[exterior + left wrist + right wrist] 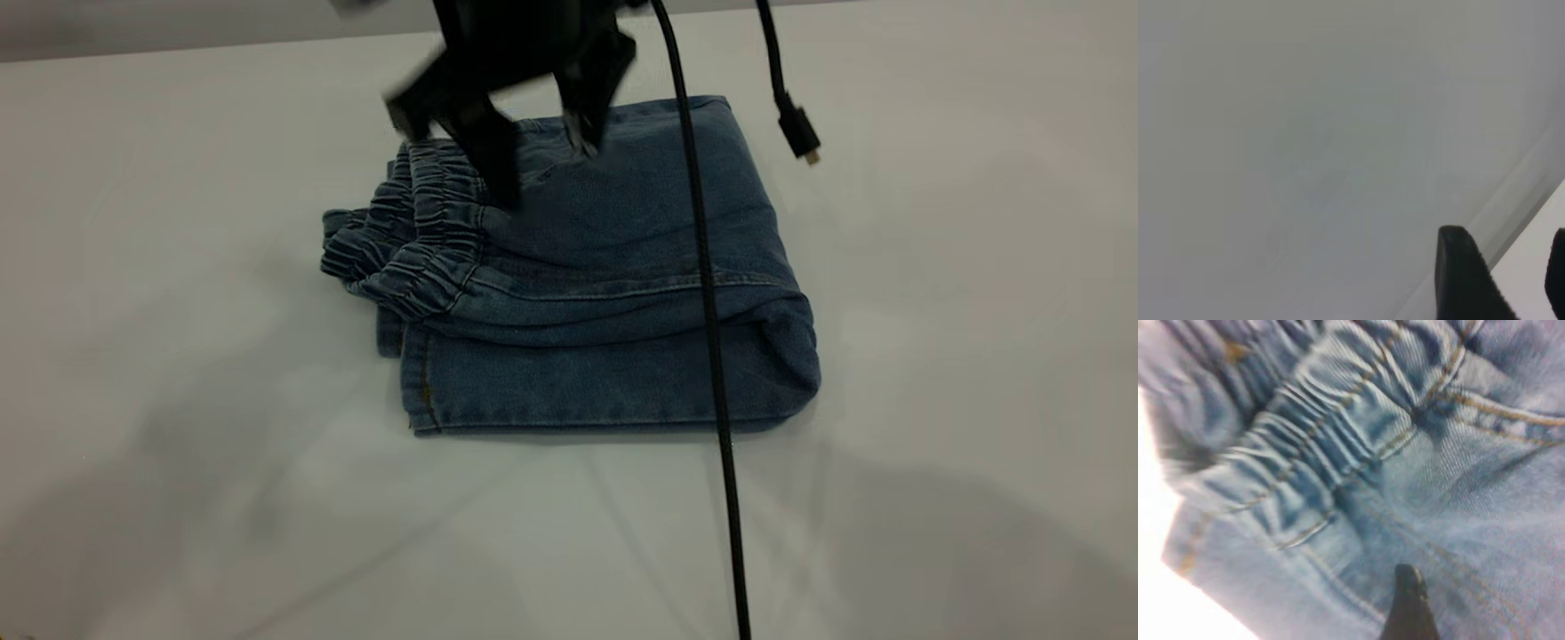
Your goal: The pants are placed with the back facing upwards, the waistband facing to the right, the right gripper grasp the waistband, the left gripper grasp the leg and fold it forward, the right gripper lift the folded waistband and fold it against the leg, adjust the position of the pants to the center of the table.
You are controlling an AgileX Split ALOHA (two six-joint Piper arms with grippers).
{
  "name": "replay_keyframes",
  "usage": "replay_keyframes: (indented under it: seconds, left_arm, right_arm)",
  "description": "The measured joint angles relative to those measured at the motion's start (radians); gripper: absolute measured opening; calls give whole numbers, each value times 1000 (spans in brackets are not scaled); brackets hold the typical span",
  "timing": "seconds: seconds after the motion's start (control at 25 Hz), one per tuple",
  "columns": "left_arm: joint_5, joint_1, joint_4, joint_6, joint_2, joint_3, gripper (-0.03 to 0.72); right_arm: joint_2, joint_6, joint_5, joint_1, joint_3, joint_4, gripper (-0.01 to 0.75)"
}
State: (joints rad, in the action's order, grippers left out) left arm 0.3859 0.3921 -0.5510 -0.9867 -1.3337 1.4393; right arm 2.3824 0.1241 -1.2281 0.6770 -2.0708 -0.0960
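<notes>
We see the right gripper (pixel 542 169), matte black fingers spread and gripping nothing, poised over the pants (pixel 613 293). Just beneath it the ruffled elastic waistband (pixel 418 240) lies doubled back over the folded denim square on the smooth white table (pixel 178 356). A black cable (pixel 711 356) crosses nearby. The left gripper (pixel 1501 280) hangs parted over bare tabletop.

A pale wall strip (pixel 178 27) runs behind the far edge; soft shadows cross the near surface
</notes>
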Motion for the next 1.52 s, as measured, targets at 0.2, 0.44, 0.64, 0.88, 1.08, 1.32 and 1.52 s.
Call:
replay_keyframes:
  seconds: [0.2, 0.44, 0.64, 0.88, 1.08, 1.32, 1.52]
  left_arm:
    - [6, 0, -1, 0, 21, 0, 307]
    - [28, 0, 0, 3, 89, -1, 307]
    - [43, 0, 0, 10, 163, -1, 307]
    - [50, 0, 0, 27, 252, -1, 307]
    - [52, 0, 0, 27, 311, -1, 307]
    - [52, 0, -1, 27, 350, -1, 307]
    - [53, 0, -1, 27, 351, -1, 307]
  right_arm:
    - [-118, -2, 1, 0, -1, 57, 428]
    - [-326, -33, 1, 0, -1, 54, 351]
    - [-513, -57, 1, 0, -1, 70, 299]
    - [-739, -60, 1, 0, 10, 71, 196]
    - [-932, -60, 2, 0, 100, 73, 122]
    - [-1200, -59, 3, 0, 298, 73, 94]
    - [-1416, -124, 4, 0, 487, 77, 93]
